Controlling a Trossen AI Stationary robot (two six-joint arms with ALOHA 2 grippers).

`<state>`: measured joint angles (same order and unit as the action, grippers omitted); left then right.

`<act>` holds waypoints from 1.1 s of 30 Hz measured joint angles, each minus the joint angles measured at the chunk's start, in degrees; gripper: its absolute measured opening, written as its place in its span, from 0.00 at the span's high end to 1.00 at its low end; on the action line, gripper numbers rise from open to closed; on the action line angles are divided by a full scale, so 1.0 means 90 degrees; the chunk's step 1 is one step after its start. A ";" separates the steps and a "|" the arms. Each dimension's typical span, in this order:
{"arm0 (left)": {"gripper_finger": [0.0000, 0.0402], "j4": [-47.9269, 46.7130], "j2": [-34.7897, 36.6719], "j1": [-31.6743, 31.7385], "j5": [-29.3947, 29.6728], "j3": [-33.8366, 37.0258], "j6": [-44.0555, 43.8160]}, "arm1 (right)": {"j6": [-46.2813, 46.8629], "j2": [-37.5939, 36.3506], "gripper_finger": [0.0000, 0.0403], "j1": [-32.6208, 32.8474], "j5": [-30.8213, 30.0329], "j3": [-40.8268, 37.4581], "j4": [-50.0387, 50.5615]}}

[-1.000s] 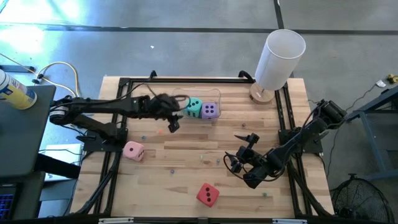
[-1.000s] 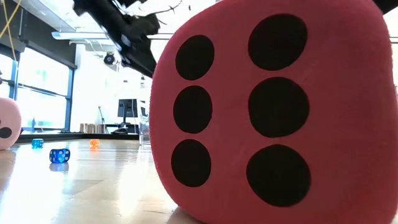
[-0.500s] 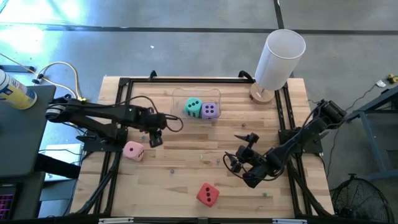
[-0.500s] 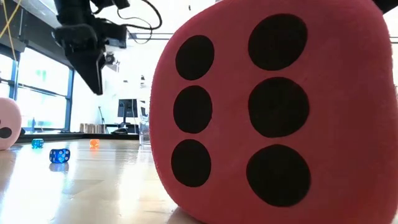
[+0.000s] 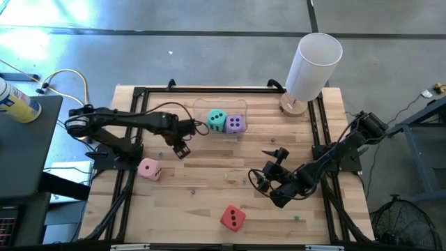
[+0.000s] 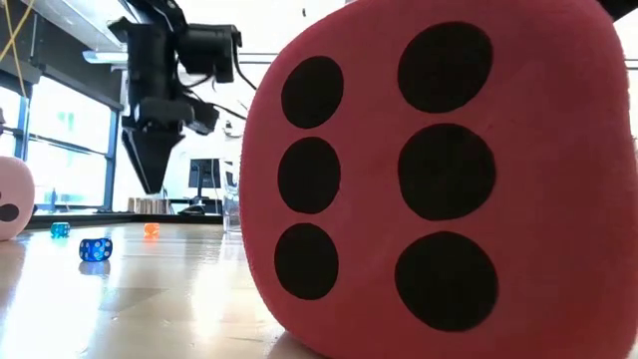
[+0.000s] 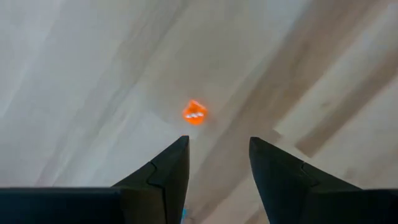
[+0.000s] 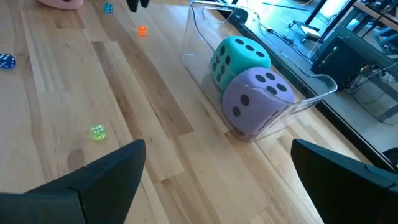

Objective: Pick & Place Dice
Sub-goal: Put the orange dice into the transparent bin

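high view shows us the left gripper (image 5: 182,150) hovering with jaws parted and empty over the desk (image 5: 209,188), above a tiny orange die (image 7: 194,112). teal die (image 5: 217,120) and purple die (image 5: 235,123) sit touching in the clear tray (image 8: 292,99). pink die (image 5: 149,169) and red die (image 5: 233,218) lie on the desk. right gripper (image 5: 261,183) waits, jaws wide, empty.

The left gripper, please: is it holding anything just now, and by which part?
Nothing is held. The left gripper hangs over bare table with an empty gap between its fingers, a small orange die lying just ahead of it.
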<state>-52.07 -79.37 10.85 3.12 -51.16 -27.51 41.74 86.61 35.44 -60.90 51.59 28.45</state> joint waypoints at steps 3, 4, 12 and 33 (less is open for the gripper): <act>0.61 0.0000 -0.0196 0.0185 0.0050 0.0000 0.0254 | 0.0000 0.0000 0.02 0.0000 0.0000 0.0000 0.0000; 0.61 0.0001 -0.0250 0.0230 0.0050 0.0000 0.0267 | 0.0000 0.0000 0.02 0.0000 0.0000 0.0000 0.0000; 0.61 0.0021 -0.0689 0.0330 0.0043 0.0000 0.0447 | 0.0000 0.0000 0.02 0.0000 0.0000 0.0000 0.0000; 0.61 0.0353 -0.1163 0.0330 0.0018 0.0002 0.0758 | 0.0000 0.0000 0.02 0.0000 0.0077 0.0000 -0.0002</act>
<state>-48.89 -89.84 13.82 3.28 -51.14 -20.69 41.74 86.61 35.44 -60.21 51.59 28.42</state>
